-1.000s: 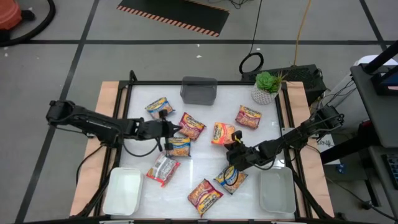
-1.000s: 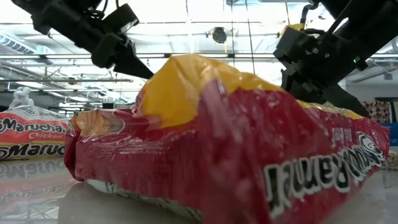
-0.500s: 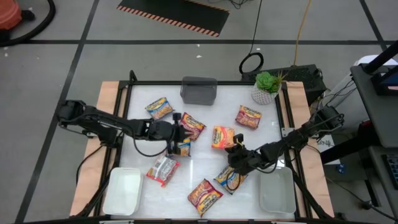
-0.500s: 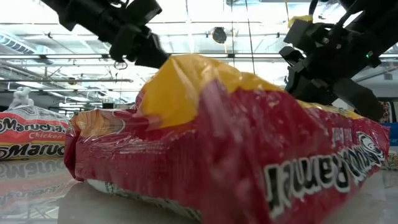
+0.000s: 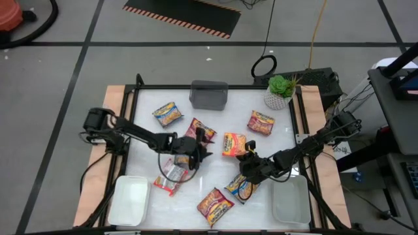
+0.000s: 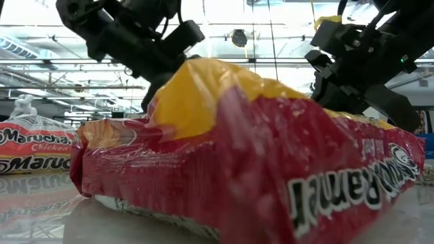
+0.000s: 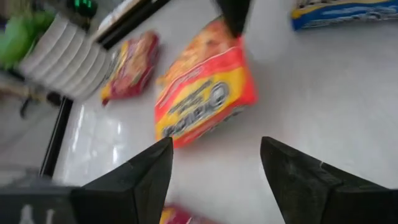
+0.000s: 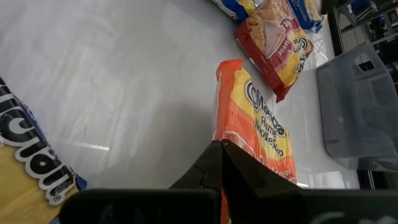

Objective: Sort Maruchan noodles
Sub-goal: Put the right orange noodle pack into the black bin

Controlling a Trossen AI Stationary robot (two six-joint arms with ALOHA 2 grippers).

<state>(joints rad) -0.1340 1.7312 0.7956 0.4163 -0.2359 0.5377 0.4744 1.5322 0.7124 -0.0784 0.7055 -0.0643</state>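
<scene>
Maruchan noodles (image 5: 215, 204): flat packets scattered across the white table (image 5: 215, 176), one maroon packet at the near edge, one orange packet (image 5: 234, 142) near the centre, one blue-and-yellow packet (image 5: 242, 187) toward the near right corner, others toward the far edge. Left pincer (image 5: 203, 149) hovers over the table's middle beside a maroon packet (image 5: 200, 130), fingers (image 7: 143, 177) spread apart and holding nothing. Right pincer (image 5: 247, 156) is at the orange packet's near edge, fingers (image 8: 219, 163) pressed together, that edge held between them. White trays (image 5: 128, 200) occupy both near corners; a grey bin (image 5: 209, 95) stands at the far edge.
</scene>
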